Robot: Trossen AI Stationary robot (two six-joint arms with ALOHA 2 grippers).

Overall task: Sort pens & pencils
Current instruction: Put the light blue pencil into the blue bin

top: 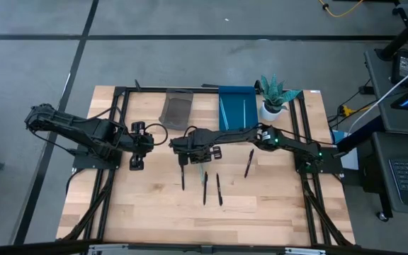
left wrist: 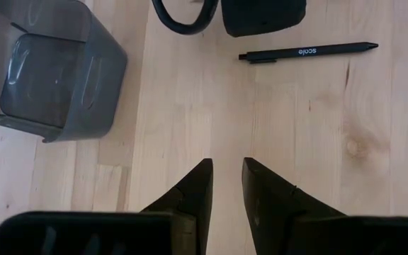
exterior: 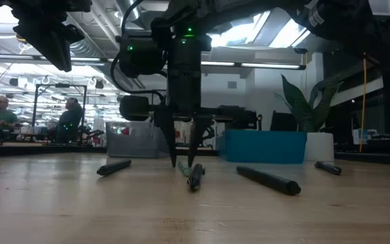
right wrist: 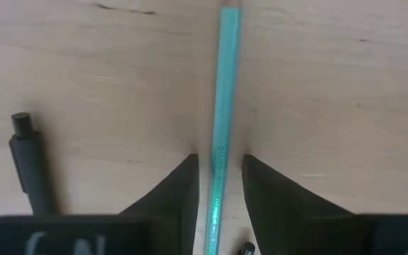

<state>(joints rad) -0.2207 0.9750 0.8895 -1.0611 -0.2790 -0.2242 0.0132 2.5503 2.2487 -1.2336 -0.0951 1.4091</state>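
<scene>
One teal pencil (right wrist: pixel 222 127) lies flat on the table (top: pixel 154 212) between my right pincer's (right wrist: pixel 218 166) spread fingers, not yet pinched. If I close off-centre it may roll or skid into the black pen (right wrist: pixel 30 166) beside it. My left pincer (left wrist: pixel 225 184) hovers, slightly parted.

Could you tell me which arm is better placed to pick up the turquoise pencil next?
The right. Its tool is already down at the table with the turquoise pencil between its open fingers. The left tool hangs off to the side over bare wood, near the grey bin.
</scene>
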